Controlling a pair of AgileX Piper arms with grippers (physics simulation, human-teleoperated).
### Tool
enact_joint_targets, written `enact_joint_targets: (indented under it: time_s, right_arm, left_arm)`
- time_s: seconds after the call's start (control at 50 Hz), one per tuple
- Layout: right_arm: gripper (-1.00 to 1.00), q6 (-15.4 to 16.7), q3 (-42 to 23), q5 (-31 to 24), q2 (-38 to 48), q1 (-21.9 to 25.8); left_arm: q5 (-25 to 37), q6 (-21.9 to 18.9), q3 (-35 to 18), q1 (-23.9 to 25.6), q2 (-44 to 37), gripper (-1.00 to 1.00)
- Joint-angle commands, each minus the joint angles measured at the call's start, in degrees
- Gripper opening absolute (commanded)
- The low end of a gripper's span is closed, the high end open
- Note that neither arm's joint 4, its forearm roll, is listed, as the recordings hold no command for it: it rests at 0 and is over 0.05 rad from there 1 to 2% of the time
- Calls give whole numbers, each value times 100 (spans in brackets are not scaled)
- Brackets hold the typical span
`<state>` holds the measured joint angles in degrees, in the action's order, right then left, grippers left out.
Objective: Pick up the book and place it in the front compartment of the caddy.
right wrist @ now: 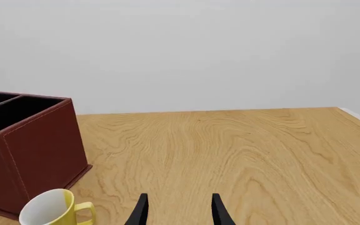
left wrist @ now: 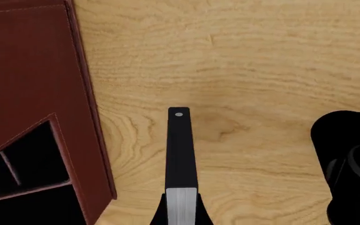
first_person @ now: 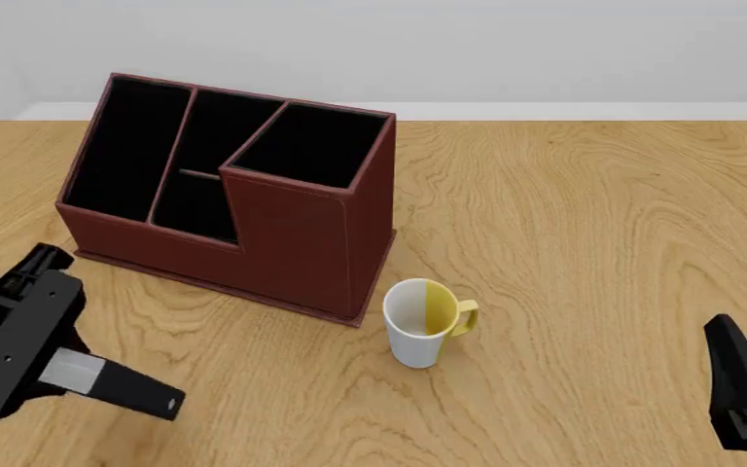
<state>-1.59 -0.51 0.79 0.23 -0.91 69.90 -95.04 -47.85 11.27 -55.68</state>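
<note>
At the near left, the left gripper (first_person: 69,372) is squeezed tight on the book (first_person: 114,382), up off the table (first_person: 582,224). The book's long side sticks out to the right. The caddy (first_person: 237,199) sits farther back and a bit right. At the near right, the right gripper (right wrist: 178,208) is parted and holds nothing.
</note>
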Motion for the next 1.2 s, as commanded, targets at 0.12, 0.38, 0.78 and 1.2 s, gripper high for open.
enact_joint_targets:
  time_s: [0.12,0.38,0.78,1.2]
  right_arm:
    - [100,21,-15,-4,-19,39]
    - [100,45,-17,1,-19,61]
    - [100,53,-28,0,-20,76]
    - [100,83,-15,10,-18,59]
  left_arm:
    - [0,-685,-366,-246,312,-100]
    - [0,-986,-771,-292,404,-100]
    - [0,-1379,-1660,-51,540,-100]
    - [0,-1471,-2658,-244,74,-100]
